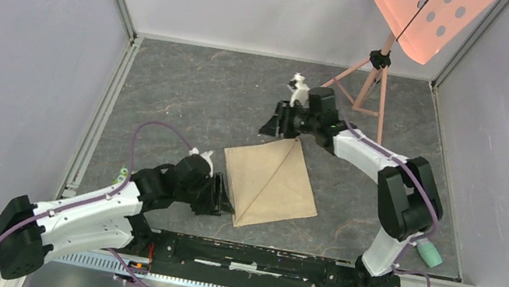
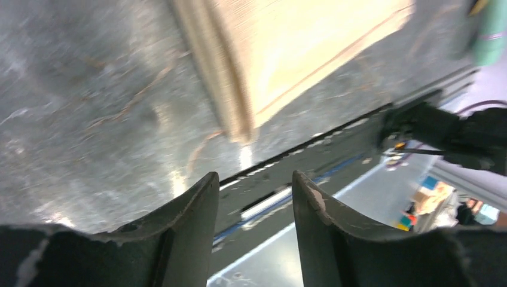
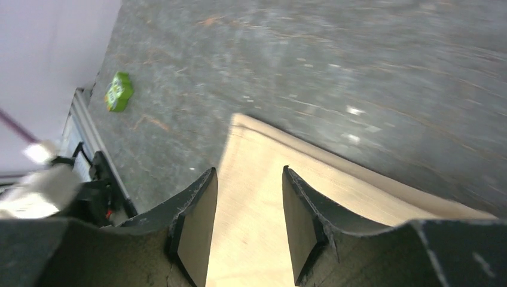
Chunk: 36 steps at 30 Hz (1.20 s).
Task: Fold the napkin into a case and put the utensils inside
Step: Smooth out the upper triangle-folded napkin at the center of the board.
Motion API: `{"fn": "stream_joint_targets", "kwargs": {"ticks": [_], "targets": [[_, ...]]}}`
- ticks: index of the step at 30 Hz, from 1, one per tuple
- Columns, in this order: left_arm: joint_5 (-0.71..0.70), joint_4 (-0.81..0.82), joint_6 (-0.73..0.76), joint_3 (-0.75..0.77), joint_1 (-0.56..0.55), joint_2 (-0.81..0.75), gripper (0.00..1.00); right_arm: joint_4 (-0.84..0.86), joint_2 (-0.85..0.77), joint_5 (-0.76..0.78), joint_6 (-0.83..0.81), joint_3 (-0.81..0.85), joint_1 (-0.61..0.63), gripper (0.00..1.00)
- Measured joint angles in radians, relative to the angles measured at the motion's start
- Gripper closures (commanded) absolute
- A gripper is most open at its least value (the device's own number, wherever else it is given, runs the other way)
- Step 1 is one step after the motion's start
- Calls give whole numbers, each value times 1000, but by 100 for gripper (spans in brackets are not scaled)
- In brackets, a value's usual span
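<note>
The napkin (image 1: 272, 182), folded over with a diagonal crease, lies flat in the middle of the desk (image 1: 189, 92). The left gripper (image 1: 226, 198) sits just beside the napkin's near-left edge, its fingers apart and holding nothing. The right gripper (image 1: 274, 126) hangs at the napkin's far corner, fingers likewise spread, with the cloth lying loose below them.

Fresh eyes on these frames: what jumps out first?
The beige napkin, folded with a diagonal crease, lies mid-table. The left gripper sits at its left edge and the right gripper by its far corner, both with open jaws. A pink perforated panel on a stand leans over the far-right corner.
</note>
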Motion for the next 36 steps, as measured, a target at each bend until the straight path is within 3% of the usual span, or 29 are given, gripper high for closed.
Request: {"fn": "stream_joint_targets", "kwargs": {"ticks": [7,18,29,36], "targets": [[73,29,50,284,152,202,49,27,-23,-42,-24,-140,-198,49],[169,113,214,554,429,692,64,125,83,-128,14,-144,-208,58],[120,135,285,562,470,871,76,161,126,-128,13,-144,-212,59],[97,173,288,513,484,872,78,150,168,-106,-17,-145,-241,57]]}}
